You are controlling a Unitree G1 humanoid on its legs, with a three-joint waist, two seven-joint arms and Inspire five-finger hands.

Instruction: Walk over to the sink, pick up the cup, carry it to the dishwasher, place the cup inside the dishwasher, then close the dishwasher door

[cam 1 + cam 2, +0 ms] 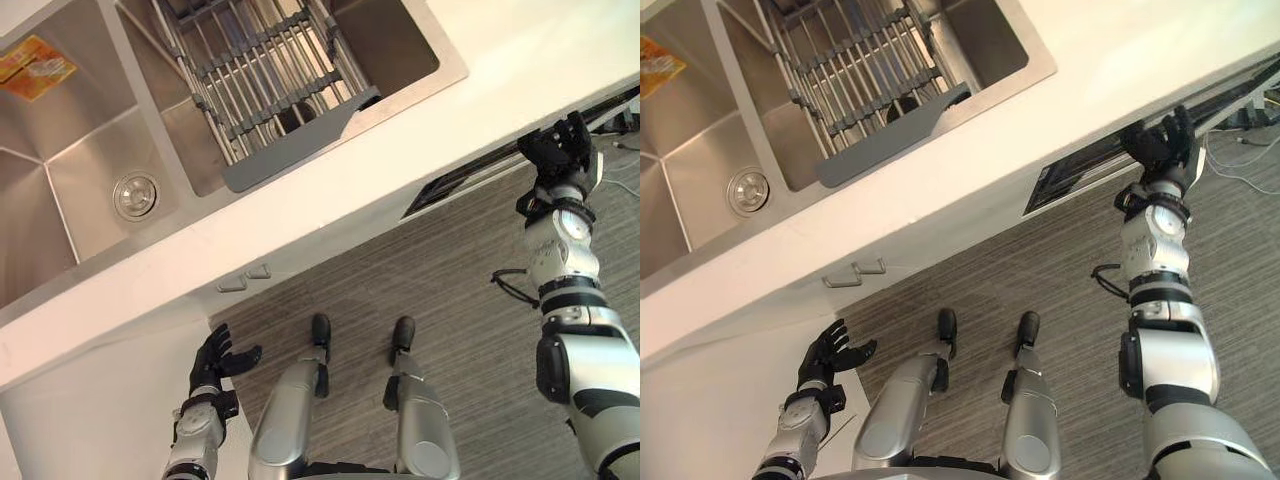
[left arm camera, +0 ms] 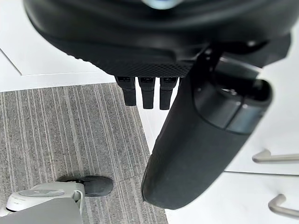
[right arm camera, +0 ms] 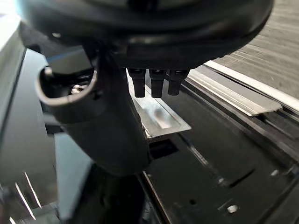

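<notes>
1. Left eye view: straight-fingered right robot hand (image 1: pixel 558 150) is set at the dishwasher (image 1: pixel 460 185) edge under the worktop (image 1: pixel 330 205).
2. Left robot hand (image 1: pixel 211 364) is spread over floor (image 1: pixel 450 300).
3. Cup cannot be located; label (image 1: pixel 35 65) in the sink (image 1: pixel 60 200) is unreadable.

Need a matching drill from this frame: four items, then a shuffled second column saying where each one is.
1 left robot hand
2 right robot hand
3 wire rack
4 drain

A at the dark dishwasher opening
B in the basin with the orange sticker
C low, near the cabinet handles
D in the other basin

Pairs: 1-C, 2-A, 3-D, 4-B
</notes>
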